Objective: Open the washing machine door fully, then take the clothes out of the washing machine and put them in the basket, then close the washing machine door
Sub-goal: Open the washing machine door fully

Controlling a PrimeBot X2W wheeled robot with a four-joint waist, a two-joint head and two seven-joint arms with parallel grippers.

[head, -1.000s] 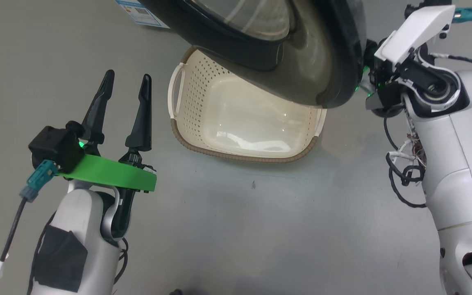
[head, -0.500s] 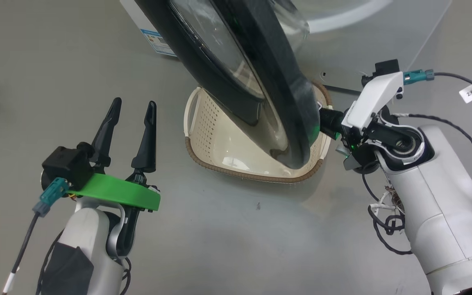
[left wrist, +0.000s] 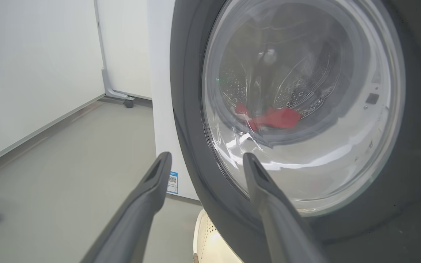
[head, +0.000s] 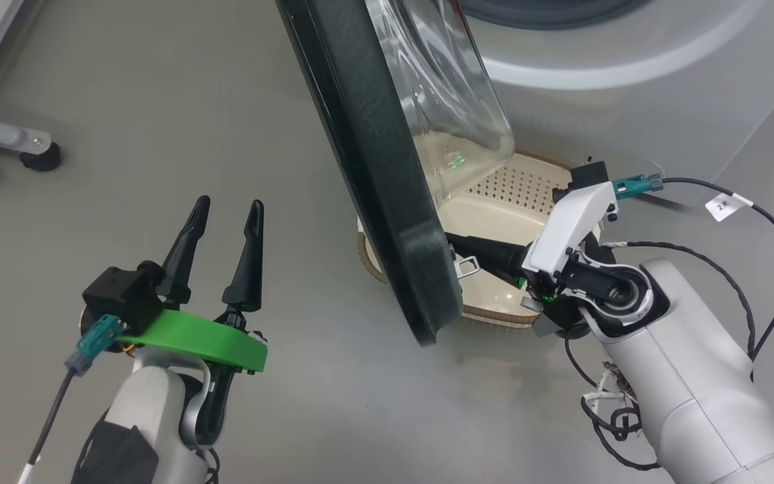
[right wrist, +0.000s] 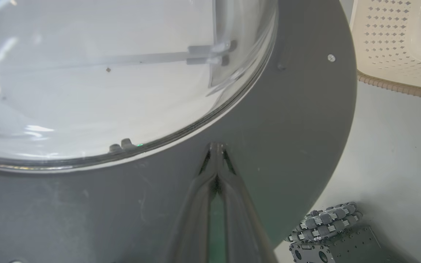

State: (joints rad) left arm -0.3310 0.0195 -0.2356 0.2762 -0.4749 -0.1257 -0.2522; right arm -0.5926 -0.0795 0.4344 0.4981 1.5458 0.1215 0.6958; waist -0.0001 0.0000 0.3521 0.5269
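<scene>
Now, from the head view we catch the door (head: 373, 175) edge-on, swung out from the washer (head: 629, 74), its glass (head: 441, 101) bulging toward the machine. Our right gripper (head: 457, 242) reaches in low on the door's inner side, but from up here we cannot see how its tips meet the door.

Over to the right wrist view, and that settles it: both fingers are pressed together with nothing between them, tips against the dark inner rim (right wrist: 287, 120) just below the glass. At that view's top right we get a corner of the basket (right wrist: 389, 40). The head view places it better: it sits on the floor (head: 158, 101) in front of the washer, under the door's lower edge and partly covered by it.

Our left gripper (head: 230, 202) hangs at the lower left, well apart from the door, fingers spread wide and holding nothing. Its wrist view gives us what the others don't, the door's outer face. Through the glass we see the steel drum (left wrist: 305, 84), with the red clothes (left wrist: 276, 117) lying low inside it. We also pick up a blue label (left wrist: 172, 181) on the washer's front, just left of the door.
</scene>
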